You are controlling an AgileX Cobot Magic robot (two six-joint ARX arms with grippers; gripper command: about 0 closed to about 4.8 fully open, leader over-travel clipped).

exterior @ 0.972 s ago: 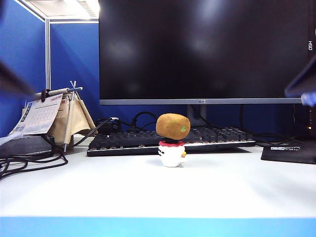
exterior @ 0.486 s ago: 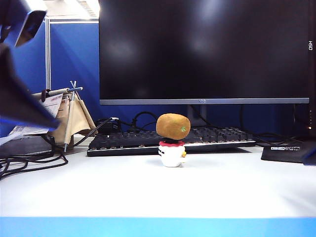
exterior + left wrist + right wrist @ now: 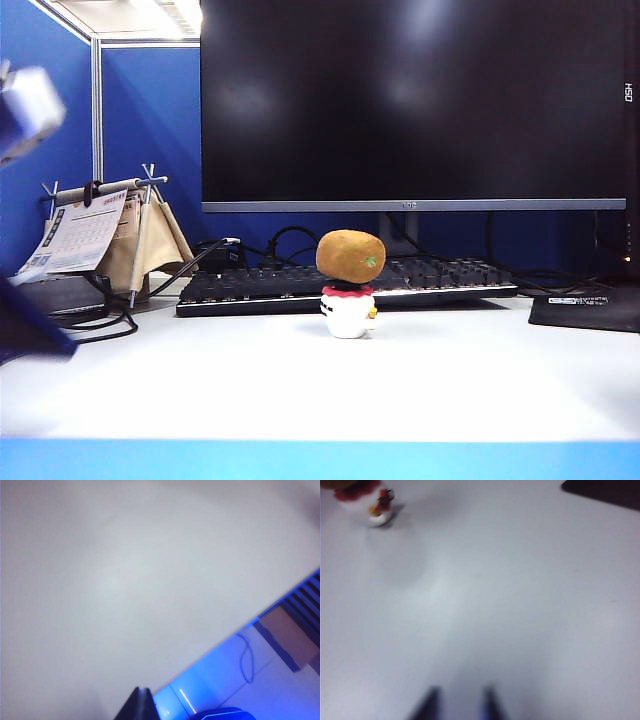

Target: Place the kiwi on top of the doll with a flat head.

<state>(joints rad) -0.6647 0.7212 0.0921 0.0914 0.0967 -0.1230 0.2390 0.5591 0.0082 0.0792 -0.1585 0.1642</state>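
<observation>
The fuzzy brown kiwi [image 3: 350, 255] lies on the flat head of the small white doll [image 3: 348, 313], which stands on the white table in front of the keyboard. The right wrist view shows the doll [image 3: 370, 506] far off, with a sliver of the kiwi [image 3: 337, 484] above it. My right gripper [image 3: 461, 694] hangs over bare table, its two fingers apart with nothing between them. My left gripper [image 3: 142, 695] is shut and empty above the table's edge. In the exterior view the left arm [image 3: 28, 105] is a blur at the far left; the right arm is out of that view.
A black keyboard [image 3: 300, 285] and a large monitor [image 3: 410, 100] stand behind the doll. At the left are a desk calendar [image 3: 85, 232] and cables [image 3: 60, 330]. A dark pad [image 3: 590, 308] lies at the right, also seen as a dark pad [image 3: 605, 494] in the right wrist view.
The right arm has dropped out of the exterior view at the right. The left arm swung across the left edge and now shows less. Kiwi and doll have not moved.
</observation>
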